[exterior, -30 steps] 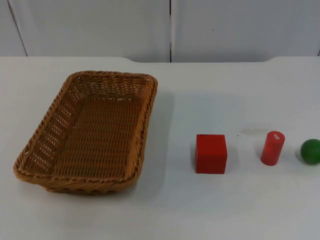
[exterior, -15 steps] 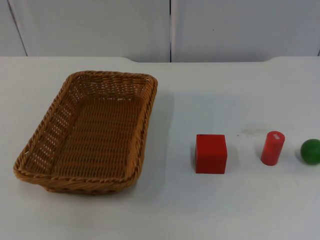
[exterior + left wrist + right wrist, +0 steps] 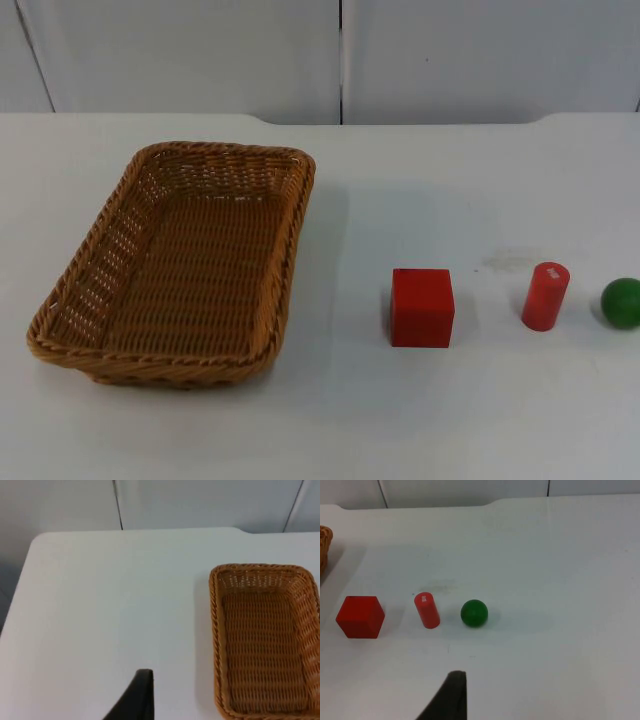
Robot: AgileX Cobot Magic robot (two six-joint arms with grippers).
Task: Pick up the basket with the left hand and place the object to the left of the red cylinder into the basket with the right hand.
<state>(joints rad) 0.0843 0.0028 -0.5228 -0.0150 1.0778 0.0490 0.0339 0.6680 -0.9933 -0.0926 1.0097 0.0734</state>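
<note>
Left end effector (image 3: pixel 142 690) beside basket (image 3: pixel 265 640)

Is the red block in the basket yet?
Not yet. Nothing is done: the basket sits empty on the table, and the block rests left of the cylinder. Nothing is in hand. Left: the left gripper lifts the basket, the right drops the block in.

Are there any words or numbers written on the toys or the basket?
Red cylinder: a small white mark near its top end, also seen in the right wrist view, too small to read.
Red cube, green ball, basket: no writing seen.
Nothing here can be read as words or numbers.
</note>
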